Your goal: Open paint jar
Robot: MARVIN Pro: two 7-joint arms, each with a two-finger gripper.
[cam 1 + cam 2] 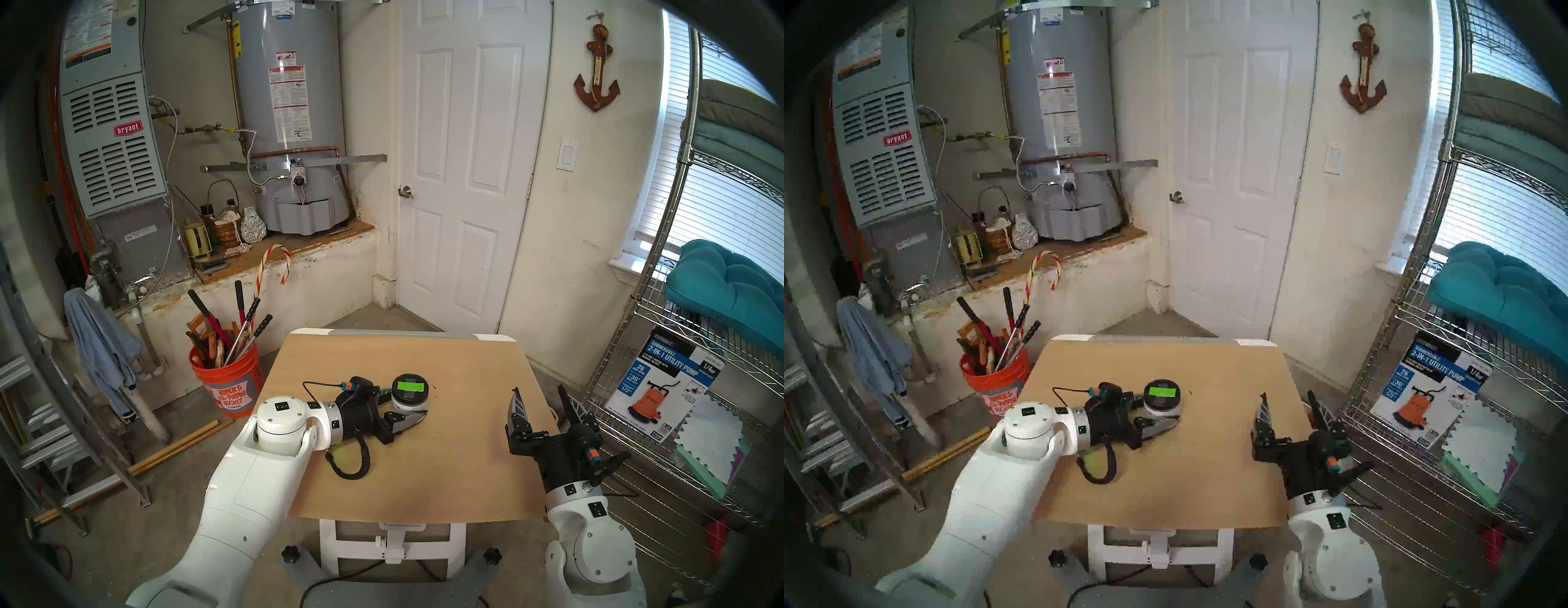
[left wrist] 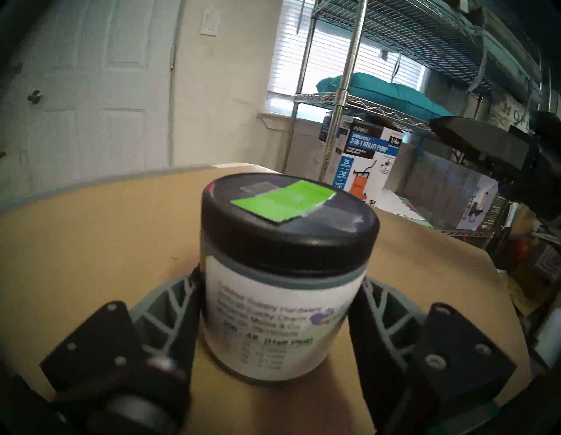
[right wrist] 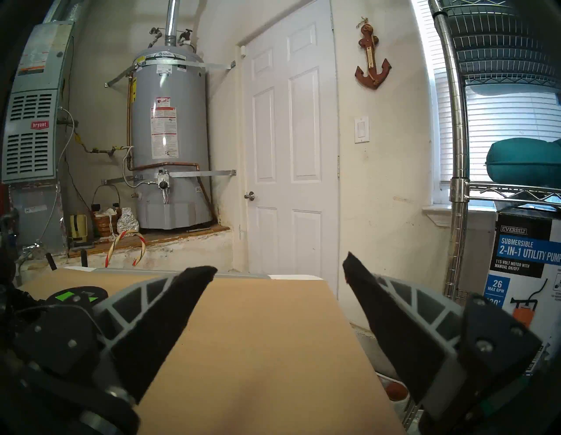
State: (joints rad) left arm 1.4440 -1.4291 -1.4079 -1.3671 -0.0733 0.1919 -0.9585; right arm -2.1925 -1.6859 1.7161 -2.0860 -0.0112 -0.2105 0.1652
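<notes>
The jar [image 1: 410, 396] stands upright on the table [image 1: 445, 475], near the centre, black lid [image 2: 288, 221] on. The left gripper [image 1: 405, 403] lies low – its 2 fingers [image 2: 170, 306] pressed against the jar's label sides, clamped. The right gripper [image 1: 541, 407] hovers at the table's right edge – jaws wide apart, holding nothing.

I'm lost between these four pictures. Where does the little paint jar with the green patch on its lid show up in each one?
Head left view: paint jar at table centre, between the left gripper fingers.
Head right view: same spot, slightly further left.
Left wrist view: fills the middle, fingers on both sides.
Right wrist view: only the lid's green patch peeks out at far left.
Shared landmark: the white door.
</notes>
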